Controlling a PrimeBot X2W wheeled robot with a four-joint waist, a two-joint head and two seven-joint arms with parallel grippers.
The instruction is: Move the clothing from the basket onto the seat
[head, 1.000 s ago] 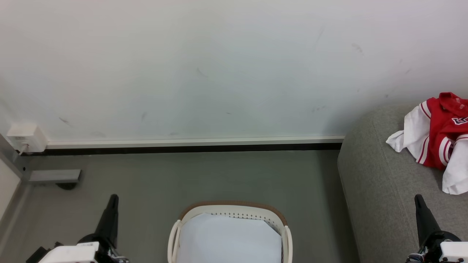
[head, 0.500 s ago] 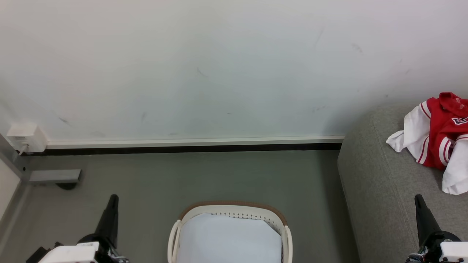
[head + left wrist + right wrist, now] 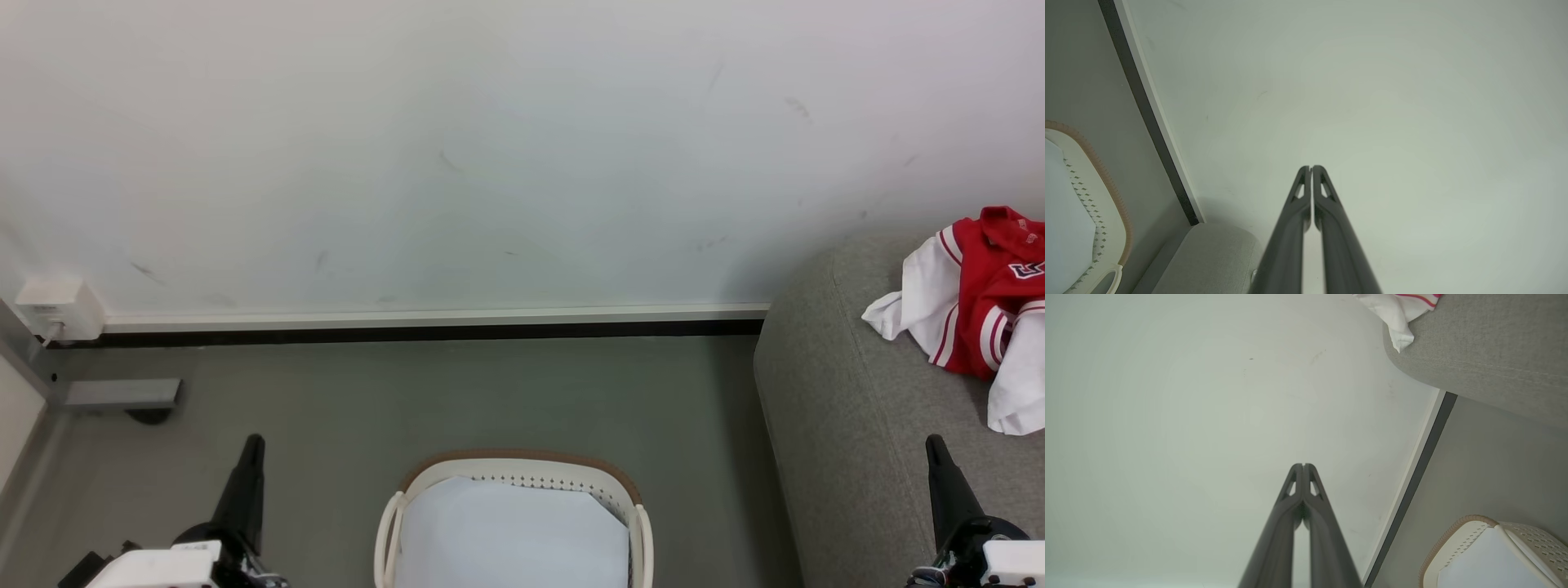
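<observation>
A red garment with white red-striped sleeves and dark lettering (image 3: 984, 314) lies crumpled on the grey sofa (image 3: 849, 425) at the right; one white sleeve end (image 3: 1396, 314) lies near the sofa edge (image 3: 1486, 355). The cream basket with its brown rim (image 3: 522, 457) stands on the floor at bottom centre, with a flat white sheet (image 3: 510, 535) inside it. No red fabric shows in the basket. My left gripper (image 3: 253, 445) is shut left of the basket, its tips (image 3: 1311, 168) touching. My right gripper (image 3: 933, 445) is shut over the sofa front, holding nothing (image 3: 1303, 465).
A white wall with a black-and-white baseboard (image 3: 424, 322) runs behind the basket. A white outlet box (image 3: 57, 309) and a grey metal bracket (image 3: 122, 394) sit at the far left. Grey floor (image 3: 490, 392) lies between the basket and the wall.
</observation>
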